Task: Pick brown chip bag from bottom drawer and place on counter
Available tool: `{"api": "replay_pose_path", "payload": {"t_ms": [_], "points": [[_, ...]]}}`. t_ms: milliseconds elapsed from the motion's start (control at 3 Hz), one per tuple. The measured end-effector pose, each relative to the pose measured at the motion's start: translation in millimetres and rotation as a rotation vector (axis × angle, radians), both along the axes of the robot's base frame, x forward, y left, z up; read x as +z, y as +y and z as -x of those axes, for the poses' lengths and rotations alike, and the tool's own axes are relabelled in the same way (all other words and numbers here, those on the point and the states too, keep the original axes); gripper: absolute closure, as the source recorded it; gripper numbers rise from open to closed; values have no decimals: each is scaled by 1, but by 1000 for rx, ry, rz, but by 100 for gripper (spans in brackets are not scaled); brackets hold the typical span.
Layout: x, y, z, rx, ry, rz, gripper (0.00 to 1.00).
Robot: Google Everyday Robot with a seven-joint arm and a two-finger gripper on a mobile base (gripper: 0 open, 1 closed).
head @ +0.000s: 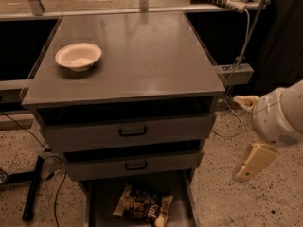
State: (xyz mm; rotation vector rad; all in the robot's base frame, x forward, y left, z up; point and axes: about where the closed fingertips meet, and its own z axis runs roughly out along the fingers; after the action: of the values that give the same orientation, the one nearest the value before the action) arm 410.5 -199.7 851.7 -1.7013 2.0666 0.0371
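Pale, cream-coloured fingers (254, 161) hang off to the side of the cabinet, spread wide with nothing between them. The brown chip bag (142, 206) lies well apart from them, lower and across toward the cabinet's middle. It rests flat on the floor of the open bottom drawer (102, 198).

The likeliest trouble is the approach. The drawer's near side wall stands between the fingers and the bag, and the second drawer (136, 165) juts out just above the bag's far end. A low sideways reach could knock the wall; a steep one could clip that drawer front.

The bag looks crinkly and slack, so the fingers may close on a loose fold only, and it could slide free on the way up. It could also snag under the drawer above.

The counter (151, 60) sits only slightly lower than the fingers, so a drooping bag might catch its front edge. The white bowl (78, 56) is at the surface's far side from the fingers, little risk unless the release lands there.
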Motion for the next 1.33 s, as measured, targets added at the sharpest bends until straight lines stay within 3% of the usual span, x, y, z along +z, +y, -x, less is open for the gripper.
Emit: {"api": "replay_pose_path", "payload": {"t_ms": [333,667,1000,1333], "points": [[-50,6,3,13,-27,-78,0],[-133,8,5,14,8,-148,0],[-133,8,5,14,8,-148,0],[-162,9,3,21,16,-177,0]]}}
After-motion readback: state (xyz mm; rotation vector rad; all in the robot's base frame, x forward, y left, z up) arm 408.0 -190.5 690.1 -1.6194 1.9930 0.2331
